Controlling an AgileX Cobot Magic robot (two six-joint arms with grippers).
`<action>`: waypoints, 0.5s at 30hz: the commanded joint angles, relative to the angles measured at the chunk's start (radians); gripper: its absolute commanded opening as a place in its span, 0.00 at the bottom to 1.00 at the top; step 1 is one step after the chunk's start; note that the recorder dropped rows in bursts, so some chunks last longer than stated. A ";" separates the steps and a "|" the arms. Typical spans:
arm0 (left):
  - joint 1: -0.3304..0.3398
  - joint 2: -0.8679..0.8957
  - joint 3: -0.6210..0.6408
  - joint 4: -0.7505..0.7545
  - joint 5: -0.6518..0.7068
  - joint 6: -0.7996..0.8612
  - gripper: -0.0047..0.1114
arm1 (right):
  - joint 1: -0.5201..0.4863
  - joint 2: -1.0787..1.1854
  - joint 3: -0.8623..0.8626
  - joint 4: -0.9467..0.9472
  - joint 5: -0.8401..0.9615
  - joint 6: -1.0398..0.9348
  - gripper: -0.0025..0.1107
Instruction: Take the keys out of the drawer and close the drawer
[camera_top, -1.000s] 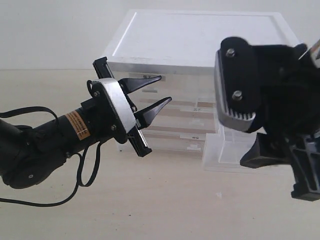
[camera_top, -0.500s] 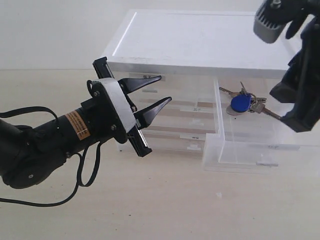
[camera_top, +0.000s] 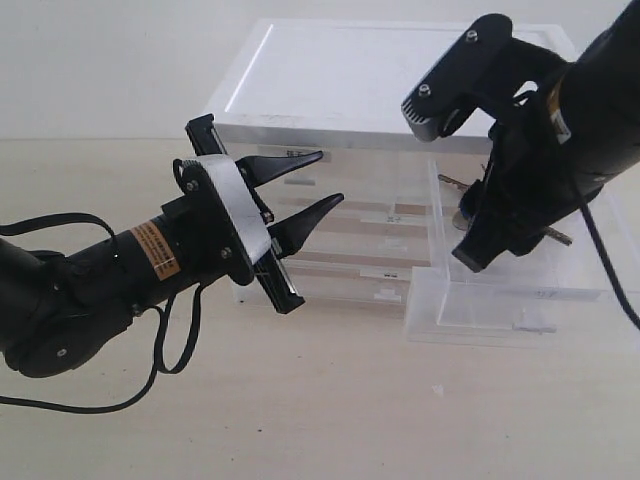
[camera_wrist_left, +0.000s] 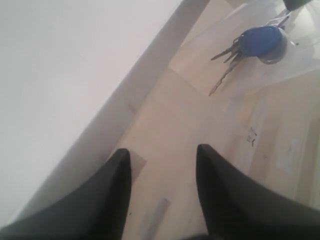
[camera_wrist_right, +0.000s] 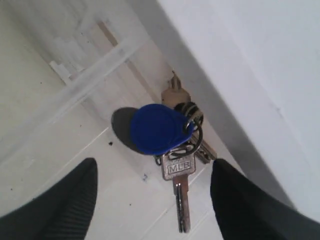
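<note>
The drawer (camera_top: 440, 300) stands pulled out at the right of the white drawer unit (camera_top: 400, 80). The keys lie on its floor, with a blue fob (camera_wrist_right: 157, 127) on top and a silver key (camera_wrist_right: 179, 172) pointing toward the gripper. My right gripper (camera_wrist_right: 154, 165) hangs open just above them, one finger on each side, touching nothing. In the exterior view the right arm covers most of the keys; only key tips (camera_top: 450, 182) show. My left gripper (camera_top: 330, 177) hovers open and empty in front of the unit's left drawers. The left wrist view shows the keys (camera_wrist_left: 260, 42) far off.
Other closed translucent drawers (camera_top: 350, 225) fill the left and lower part of the unit. The unit's lid overhangs the back of the open drawer, close to the keys. A black cable (camera_top: 170, 360) loops under the left arm over the light wooden table (camera_top: 330, 400).
The right arm swung from near the camera up to the right, then came down over the open drawer, now hiding most of the keys. The left arm has not moved.
</note>
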 joint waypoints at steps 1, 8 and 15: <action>-0.002 -0.001 -0.007 -0.032 -0.013 -0.018 0.38 | -0.004 0.034 -0.006 -0.076 -0.052 0.132 0.56; -0.002 -0.001 -0.007 -0.032 -0.013 -0.025 0.38 | -0.004 0.079 -0.006 -0.133 -0.052 0.230 0.56; -0.002 -0.001 -0.007 -0.032 -0.013 -0.026 0.38 | -0.008 0.088 -0.004 -0.212 -0.047 0.380 0.38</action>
